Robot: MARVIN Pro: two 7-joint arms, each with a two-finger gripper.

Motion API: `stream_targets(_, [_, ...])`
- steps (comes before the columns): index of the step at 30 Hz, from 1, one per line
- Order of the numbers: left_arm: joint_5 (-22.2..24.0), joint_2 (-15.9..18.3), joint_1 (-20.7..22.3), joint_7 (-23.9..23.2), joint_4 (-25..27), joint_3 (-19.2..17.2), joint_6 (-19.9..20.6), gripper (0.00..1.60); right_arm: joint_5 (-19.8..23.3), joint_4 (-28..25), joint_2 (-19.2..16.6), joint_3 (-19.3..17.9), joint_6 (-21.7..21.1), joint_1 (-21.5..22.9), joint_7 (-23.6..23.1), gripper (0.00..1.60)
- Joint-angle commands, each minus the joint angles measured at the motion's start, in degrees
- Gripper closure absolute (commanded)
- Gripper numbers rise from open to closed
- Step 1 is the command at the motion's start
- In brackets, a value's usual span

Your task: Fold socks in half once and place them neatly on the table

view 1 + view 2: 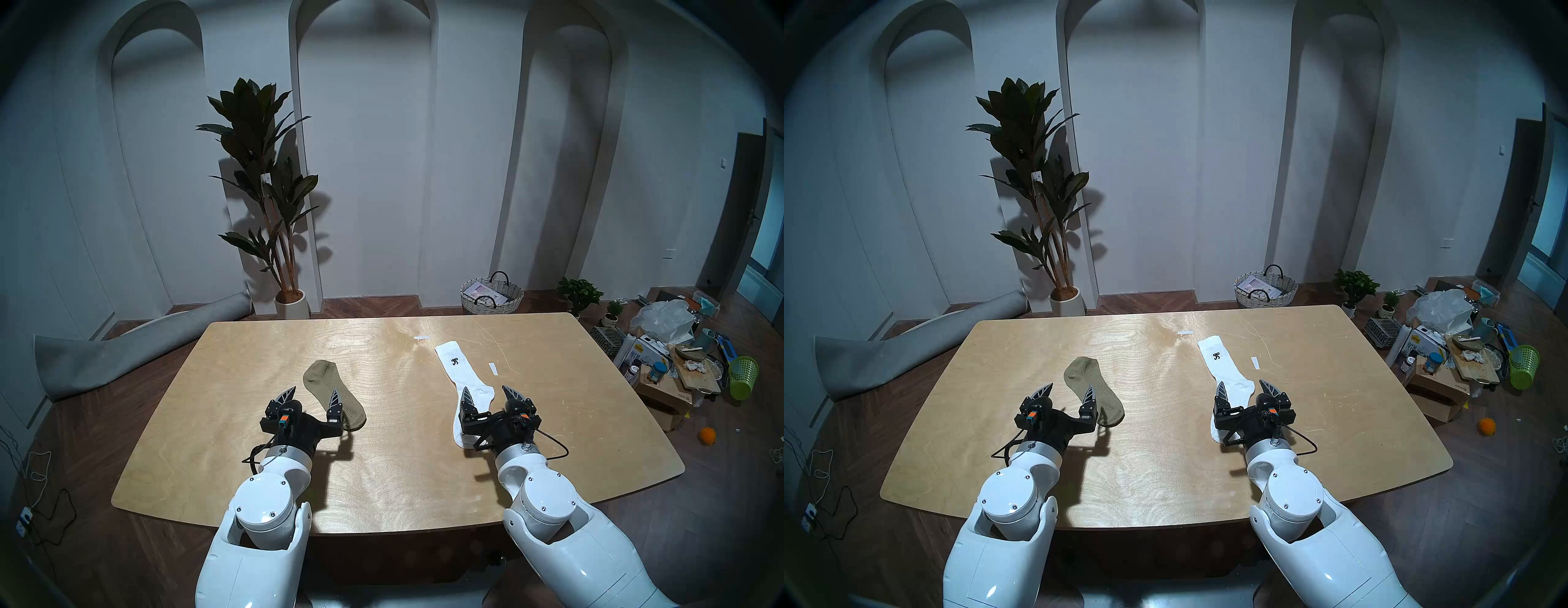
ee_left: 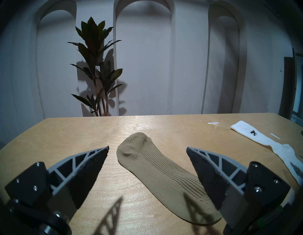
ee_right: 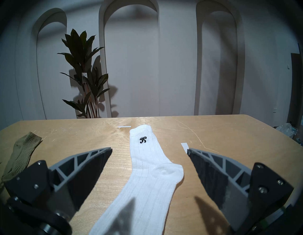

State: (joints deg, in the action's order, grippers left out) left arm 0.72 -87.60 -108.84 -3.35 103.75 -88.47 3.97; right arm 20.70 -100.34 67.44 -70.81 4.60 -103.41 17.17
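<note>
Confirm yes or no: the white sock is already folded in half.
No: in the right wrist view the white sock lies stretched out full length on the table, from the cuff past the heel, in a single layer.

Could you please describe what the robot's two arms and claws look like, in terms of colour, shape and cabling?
Both arms have glossy white rounded shells with silver wrist rings. The left claw and right claw sit on black bodies, each carrying two pointed grey fingers with an open lattice of triangular cut-outs and dark inner pads. Each body bears a small orange-and-teal block, and a thin black cable loops beside each wrist.
</note>
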Motion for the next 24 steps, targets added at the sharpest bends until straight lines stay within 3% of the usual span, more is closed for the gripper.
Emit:
stream_targets(1, [2.0,4.3,1.6,-5.3,5.0,-1.5,3.0,0.00,2.8,-4.1,-2.1,-2.1,-1.5,2.0,-2.8,0.00])
stream_targets(10, [6.8,6.5,2.7,-12.6,7.2,-4.2,10.1,0.00,9.2,-8.9,-8.7,-5.6,-9.4,3.4,-11.5,0.00])
stream_targets(13, [7.0,7.0,2.8,-13.3,7.0,-4.6,11.0,0.00,8.5,-9.0,-10.2,-6.0,-10.6,3.2,-13.5,0.00])
stream_targets(14, [5.9,8.1,2.9,-13.4,7.0,-4.7,11.8,0.00,9.8,-9.0,-11.4,-6.9,-12.9,3.2,-15.5,0.00])
stream_targets(24, [7.1,9.4,4.7,-15.9,7.5,-5.6,15.2,0.00,13.9,-9.6,-18.2,-11.8,-18.1,6.4,-26.1,0.00])
